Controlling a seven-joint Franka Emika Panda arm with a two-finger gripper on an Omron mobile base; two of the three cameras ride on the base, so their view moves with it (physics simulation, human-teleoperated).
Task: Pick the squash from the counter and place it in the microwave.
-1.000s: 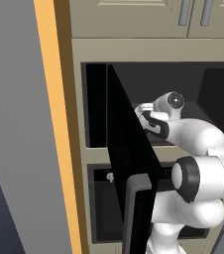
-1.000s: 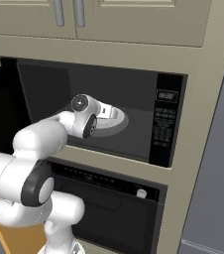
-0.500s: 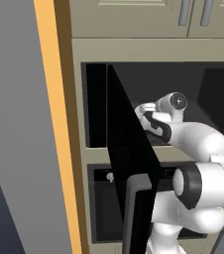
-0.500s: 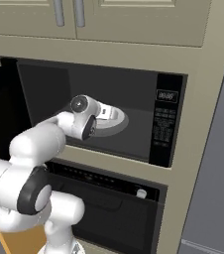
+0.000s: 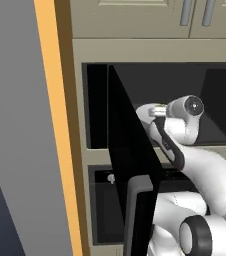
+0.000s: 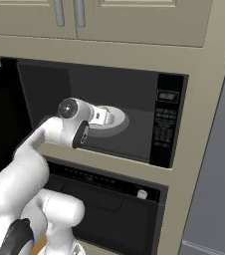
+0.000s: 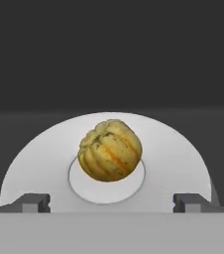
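Gripper (image 7: 111,202) nearest in hand view: two dark fingertips (image 7: 32,202) spread wide at bottom corners, nothing between them, holding nothing. Just beyond, squash (image 7: 110,150) sits free on centre of white plate (image 7: 39,158), yellow-olive, ribbed, orange streaks. Plate rests on dark floor of microwave (image 6: 109,102). In right base view, arm reaches into open cavity, hand over plate (image 6: 120,121); keypad panel (image 6: 165,119) at right. In left base view, black door (image 5: 130,165) swung open, edge toward camera, hand behind it
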